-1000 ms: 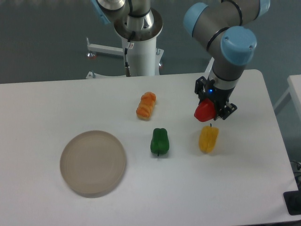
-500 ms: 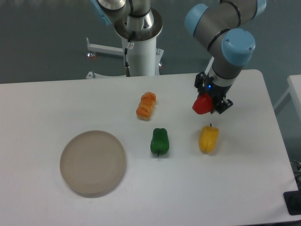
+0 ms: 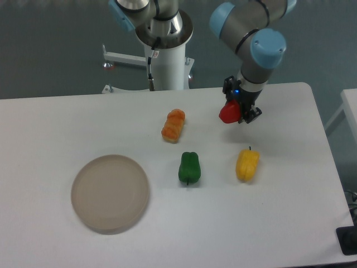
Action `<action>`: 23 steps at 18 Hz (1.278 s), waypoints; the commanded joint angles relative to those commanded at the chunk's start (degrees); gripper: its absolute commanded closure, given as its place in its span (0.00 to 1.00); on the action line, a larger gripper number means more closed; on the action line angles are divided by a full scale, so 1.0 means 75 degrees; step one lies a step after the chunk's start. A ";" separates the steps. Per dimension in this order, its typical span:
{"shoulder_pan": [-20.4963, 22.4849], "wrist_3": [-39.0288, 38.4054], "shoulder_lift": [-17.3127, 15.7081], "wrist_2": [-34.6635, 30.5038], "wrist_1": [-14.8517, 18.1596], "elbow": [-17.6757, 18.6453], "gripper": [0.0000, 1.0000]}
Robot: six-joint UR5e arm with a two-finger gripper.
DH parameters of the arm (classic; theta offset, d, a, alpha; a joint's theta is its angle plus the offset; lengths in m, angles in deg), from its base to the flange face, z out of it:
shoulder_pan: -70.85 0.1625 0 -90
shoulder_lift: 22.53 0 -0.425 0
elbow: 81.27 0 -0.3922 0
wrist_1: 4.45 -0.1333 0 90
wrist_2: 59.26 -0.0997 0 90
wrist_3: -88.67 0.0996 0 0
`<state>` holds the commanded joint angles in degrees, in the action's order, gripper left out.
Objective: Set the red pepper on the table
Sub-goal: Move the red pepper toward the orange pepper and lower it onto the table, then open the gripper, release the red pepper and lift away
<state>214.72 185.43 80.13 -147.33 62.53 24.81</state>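
My gripper (image 3: 233, 111) is shut on the red pepper (image 3: 228, 113), a small glossy bright-red pepper, and holds it in the air above the far right part of the white table (image 3: 290, 223). The pepper sits between the black fingers, partly hidden by them. It hangs to the right of the orange-brown croissant (image 3: 173, 125) and behind the yellow pepper (image 3: 247, 164).
A green pepper (image 3: 189, 167) lies near the table's middle. A round grey-beige plate (image 3: 110, 193) lies at the front left. The arm's white base column (image 3: 165, 53) stands behind the table's far edge.
The gripper has moved left and away from the camera with the red pepper in it, away from the yellow pepper. The other things have not moved.
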 joint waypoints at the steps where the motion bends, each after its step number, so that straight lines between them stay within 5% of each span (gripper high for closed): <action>1: 0.0000 0.0001 0.0012 0.0000 0.0000 0.0036 0.60; 7: -0.0152 0.0001 0.0374 -0.0011 -0.0492 0.0189 0.50; 12: -0.0093 -0.0045 0.0399 -0.0012 -0.0493 0.0224 0.00; 17: -0.0035 -0.0069 0.0329 -0.0023 -0.0364 -0.0687 0.00; 19: -0.0023 -0.0069 0.0363 0.0023 0.0056 -0.1250 0.00; 23: -0.0093 -0.0116 0.1180 0.0199 0.2313 -0.3670 0.00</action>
<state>214.02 184.56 88.98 -145.83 79.87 -2.72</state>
